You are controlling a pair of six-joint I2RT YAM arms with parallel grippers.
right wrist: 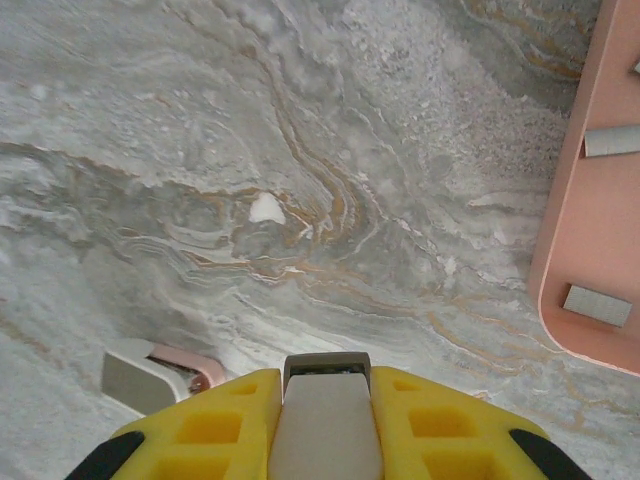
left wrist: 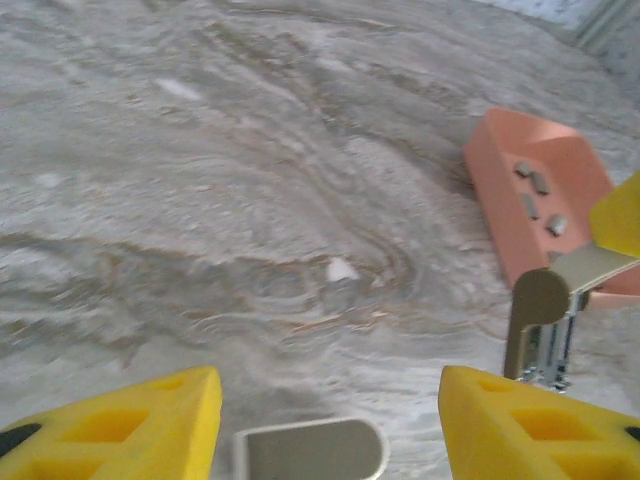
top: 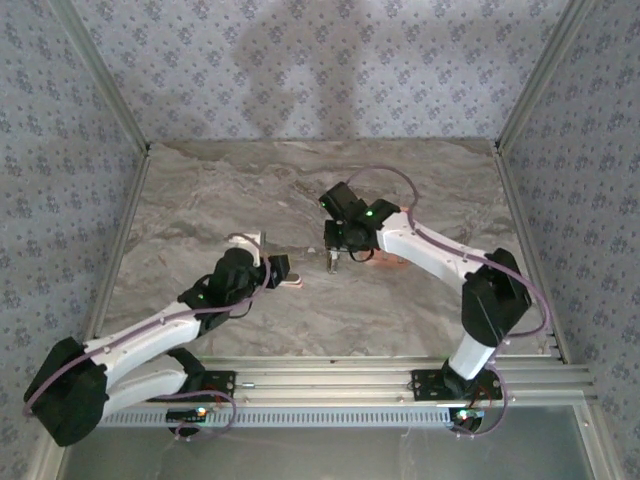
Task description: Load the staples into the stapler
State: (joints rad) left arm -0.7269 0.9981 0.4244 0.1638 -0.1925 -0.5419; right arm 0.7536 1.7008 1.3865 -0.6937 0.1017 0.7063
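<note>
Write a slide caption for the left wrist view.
Open left gripper above a marbled grey table, facing a salmon-orange rectangular tray that holds tiny grey metallic staple strips.

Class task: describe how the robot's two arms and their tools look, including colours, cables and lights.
The left arm and right arm have white links between black joint housings, a mauve cable looping alongside each and a green light near each wrist. The left tool and right tool have yellow fingers with rectangular recesses and black patches.

A grey-veined marble table is enclosed by patterned wallpaper walls. In the left wrist view, a salmon-orange tray is seen at two o'clock, and a small white fleck at the tray's eight o'clock.
</note>
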